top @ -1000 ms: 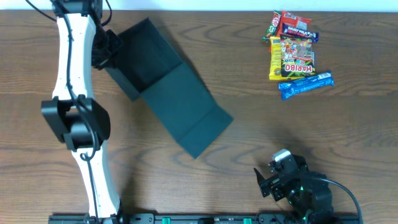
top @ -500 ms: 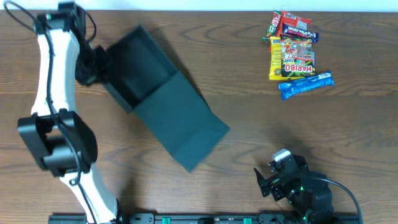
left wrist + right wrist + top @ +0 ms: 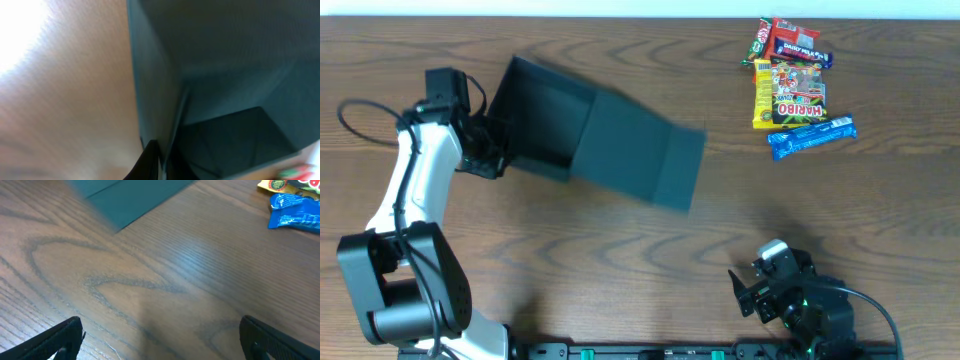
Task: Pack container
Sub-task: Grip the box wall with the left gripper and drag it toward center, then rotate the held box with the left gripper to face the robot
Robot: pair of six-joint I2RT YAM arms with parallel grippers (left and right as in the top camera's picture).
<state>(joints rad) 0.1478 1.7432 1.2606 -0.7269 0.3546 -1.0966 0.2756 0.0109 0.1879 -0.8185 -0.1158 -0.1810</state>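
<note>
The container [image 3: 545, 115] is a dark green-black open box at the upper left of the table, with its flap lid [image 3: 640, 150] spread flat to the right. My left gripper [image 3: 492, 152] is shut on the box's left wall; the wrist view shows the fingers [image 3: 161, 162] pinching that wall [image 3: 150, 90]. Snack packets [image 3: 790, 85] lie in a pile at the upper right, a blue one [image 3: 810, 137] lowest. My right gripper [image 3: 760, 290] is open and empty at the front right, its fingers wide apart [image 3: 160, 340] over bare wood.
The table is dark wood grain. The lid's corner [image 3: 130, 200] and the blue packet [image 3: 295, 217] show at the top of the right wrist view. The left arm's white links run down the left side [image 3: 410, 210].
My left gripper has swung down and toward the front with the box wall in it, turning the container so that its lid now points right instead of down-right. The right arm has not moved.
</note>
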